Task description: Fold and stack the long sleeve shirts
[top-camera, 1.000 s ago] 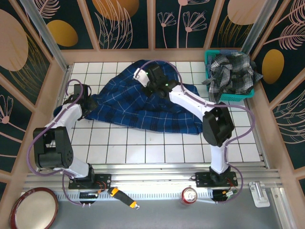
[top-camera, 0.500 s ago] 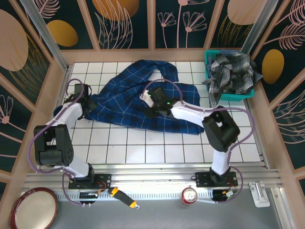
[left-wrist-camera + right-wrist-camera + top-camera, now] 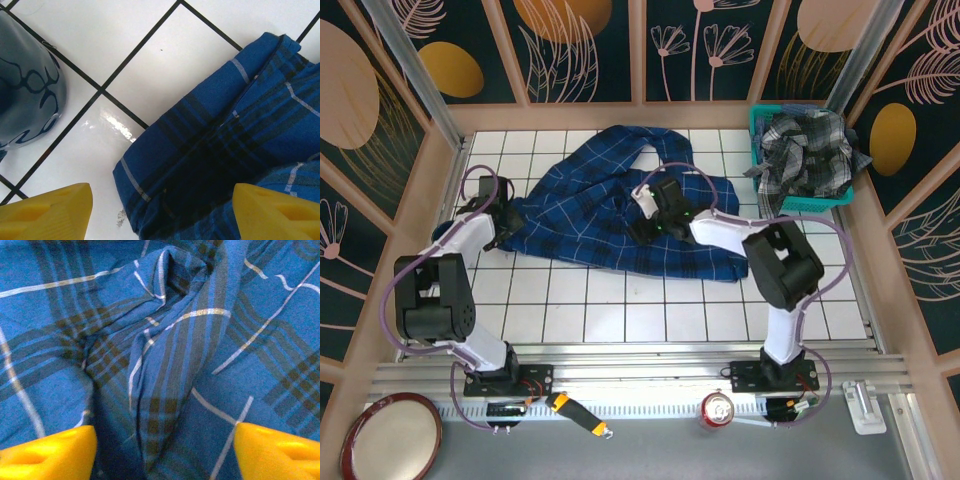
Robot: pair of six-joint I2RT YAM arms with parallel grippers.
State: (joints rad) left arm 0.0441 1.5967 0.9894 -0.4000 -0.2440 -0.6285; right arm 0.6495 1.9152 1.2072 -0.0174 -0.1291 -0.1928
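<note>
Jaws stand apart on left gripper (image 3: 162,212) and right gripper (image 3: 165,452), nothing pinched. Navy shirt (image 3: 580,215) lies rumpled right under both; grey checked shirt (image 3: 810,150) sits heaped in the basket (image 3: 757,125), well off from either.

The left arm (image 3: 455,250) stretches along the left edge of the surface (image 3: 620,320), the left tool (image 3: 160,212) spread wide. The right arm (image 3: 730,232) folds toward the middle, the right tool (image 3: 165,452) parted too, seemingly gripping nothing.

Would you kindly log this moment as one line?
blue shirt: unfolded; grey shirt: in basket; left claw: open; right claw: open over blue shirt
</note>
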